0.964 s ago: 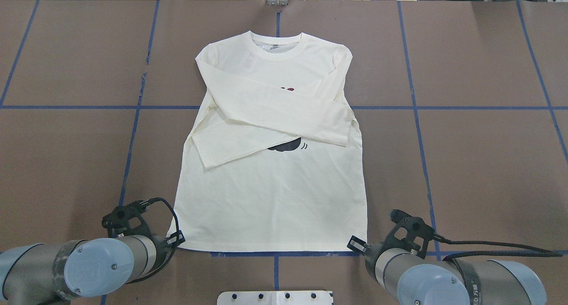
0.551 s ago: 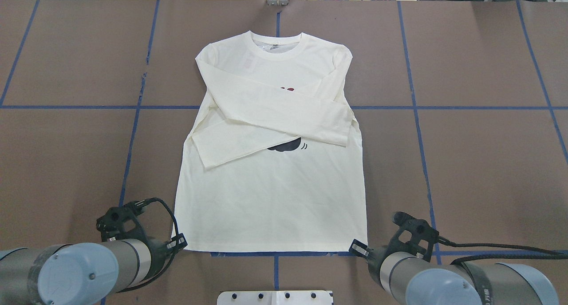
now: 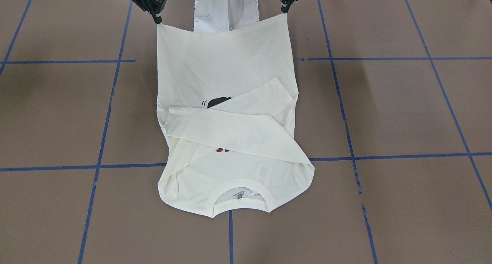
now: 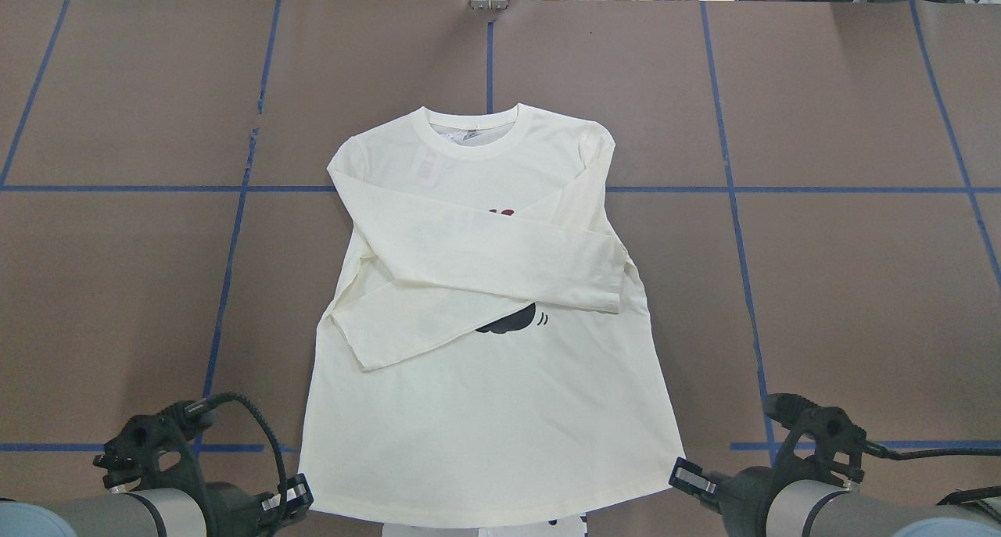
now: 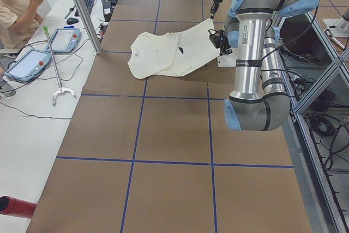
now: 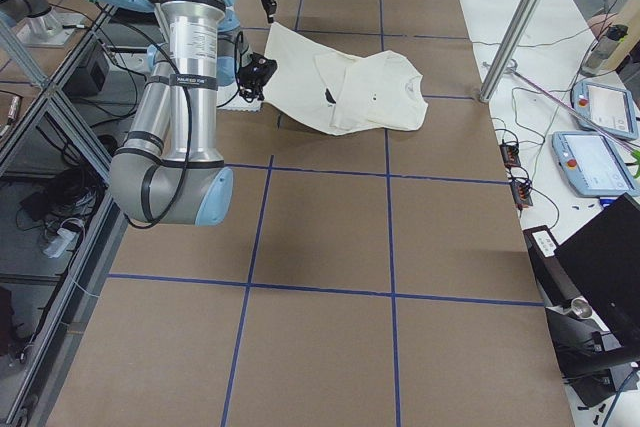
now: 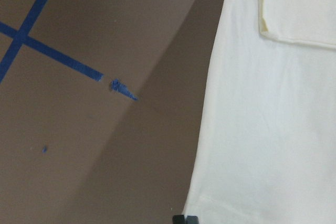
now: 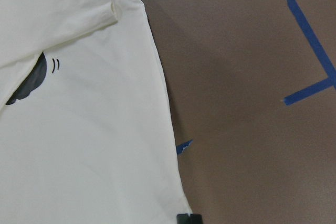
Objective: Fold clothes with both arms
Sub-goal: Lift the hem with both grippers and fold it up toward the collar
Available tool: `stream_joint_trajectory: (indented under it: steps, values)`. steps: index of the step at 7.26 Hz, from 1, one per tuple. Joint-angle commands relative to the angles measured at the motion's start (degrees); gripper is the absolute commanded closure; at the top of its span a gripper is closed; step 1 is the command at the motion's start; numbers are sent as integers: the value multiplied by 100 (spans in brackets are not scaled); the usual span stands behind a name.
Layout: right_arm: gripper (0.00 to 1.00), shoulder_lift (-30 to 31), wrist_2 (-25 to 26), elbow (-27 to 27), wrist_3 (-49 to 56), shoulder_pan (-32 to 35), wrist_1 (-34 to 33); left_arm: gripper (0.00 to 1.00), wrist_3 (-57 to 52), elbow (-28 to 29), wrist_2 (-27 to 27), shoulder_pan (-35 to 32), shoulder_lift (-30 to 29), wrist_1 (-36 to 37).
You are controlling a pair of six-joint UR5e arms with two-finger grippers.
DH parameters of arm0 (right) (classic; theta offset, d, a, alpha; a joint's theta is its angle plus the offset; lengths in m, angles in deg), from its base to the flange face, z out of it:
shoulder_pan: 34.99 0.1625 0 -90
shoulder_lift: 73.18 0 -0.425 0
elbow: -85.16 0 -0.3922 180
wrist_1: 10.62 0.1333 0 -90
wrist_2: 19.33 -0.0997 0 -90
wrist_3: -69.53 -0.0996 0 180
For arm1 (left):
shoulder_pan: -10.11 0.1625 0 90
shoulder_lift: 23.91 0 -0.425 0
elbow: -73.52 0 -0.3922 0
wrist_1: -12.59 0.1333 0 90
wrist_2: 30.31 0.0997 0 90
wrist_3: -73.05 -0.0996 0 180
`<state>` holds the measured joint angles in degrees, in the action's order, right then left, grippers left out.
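Note:
The cream-white T-shirt [image 4: 485, 412] lies print side up on the brown table, collar away from me, both sleeves folded across the chest. The sleeves hide most of the black cat print [image 4: 507, 320] and the red lettering [image 4: 500, 212]. My left gripper [image 4: 301, 494] is shut on the hem's left corner; it also shows in the front-facing view [image 3: 284, 10]. My right gripper [image 4: 680, 474] is shut on the hem's right corner, as the front-facing view [image 3: 157, 20] also shows. The hem [image 3: 223, 31] is raised off the table and stretched between them, in front of the base.
The white pedestal base [image 3: 226, 6] sits on my side of the lifted hem. Blue tape lines [image 4: 743, 287] grid the table. An operator [image 5: 16, 4] sits beyond the far edge, with teach pendants [image 5: 65, 39] and a metal post [image 5: 82, 9] nearby.
Both grippers have pulled back toward the robot's base with the hem corners. The hem has risen off the table, and the whole shirt has slid toward me.

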<state>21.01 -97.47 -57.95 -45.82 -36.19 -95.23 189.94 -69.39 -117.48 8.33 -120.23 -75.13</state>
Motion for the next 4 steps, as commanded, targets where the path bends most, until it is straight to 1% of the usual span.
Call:
stream_joint_trajectory:
  steps: [1, 2, 3, 4]
  values:
    - [100, -467, -78, 114, 1008, 949, -3, 100, -1300, 670, -28, -1063, -777, 71]
    - [100, -1194, -461, 839, 1475, 1695, -3, 100, -1962, 1530, -54, -1836, -1479, 62]
    - [100, -1854, -987, 1751, 1680, 2364, -3, 100, -2508, 2025, -98, -2375, -1617, -8]
    - [100, -2261, -1358, 2474, 2343, 2867, 14, 100, -2940, 2422, -142, -2832, -1636, -339]
